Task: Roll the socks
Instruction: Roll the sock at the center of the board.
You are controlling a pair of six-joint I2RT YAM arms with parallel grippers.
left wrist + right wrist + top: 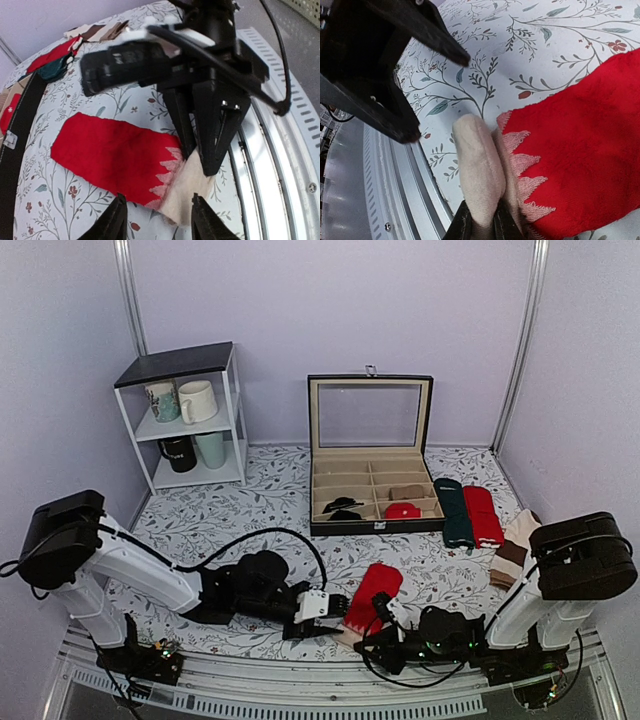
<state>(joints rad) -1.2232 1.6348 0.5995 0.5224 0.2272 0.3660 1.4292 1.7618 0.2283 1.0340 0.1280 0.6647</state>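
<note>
The socks (372, 592) lie flat near the table's front edge, bright red (112, 152) with a beige end (192, 185) toward the rail. My right gripper (482, 212) is shut on that beige end (477, 160), which bulges up in a fold between its jaws. In the left wrist view the right gripper (200, 162) comes down onto the beige cloth from above. My left gripper (157, 200) is open, its fingertips just short of the socks' near edge, one by the red part and one by the beige. It holds nothing. In the right wrist view the left gripper (439, 99) stands open just beyond the beige end.
An open compartment case (371, 485) sits behind the socks. A dark green sock (457, 512), a plain red sock (483, 515) and beige-brown socks (512, 550) lie to the right. A white shelf with mugs (185, 415) stands back left. The metal rail (280, 165) runs close alongside.
</note>
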